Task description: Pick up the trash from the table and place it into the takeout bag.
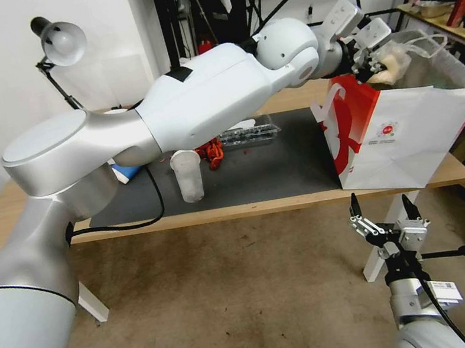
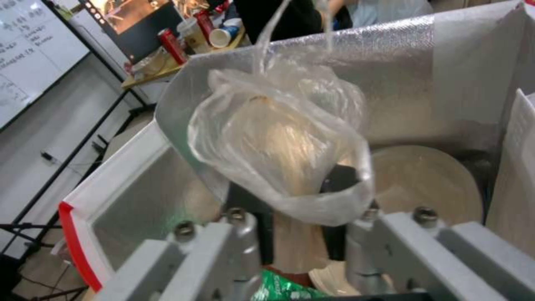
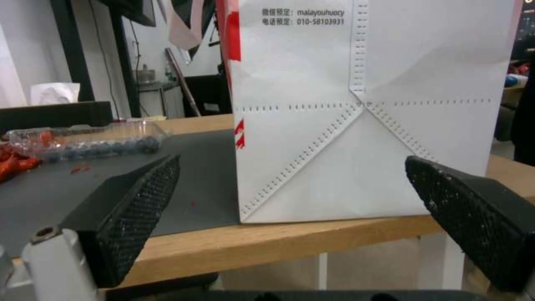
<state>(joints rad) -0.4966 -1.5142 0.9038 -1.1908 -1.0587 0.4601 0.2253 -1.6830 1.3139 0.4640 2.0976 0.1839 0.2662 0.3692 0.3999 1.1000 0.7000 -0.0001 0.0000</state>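
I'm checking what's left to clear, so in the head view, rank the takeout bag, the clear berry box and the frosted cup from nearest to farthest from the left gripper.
1. Takeout bag: right end of the table, directly under the left gripper.
2. Clear berry box: mid-mat, toward the back.
3. Frosted cup: further left, near the front edge.

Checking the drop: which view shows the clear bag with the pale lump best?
The left wrist view: the clear bag hangs close up from the left pincer inside the takeout bag. The head view shows it small.
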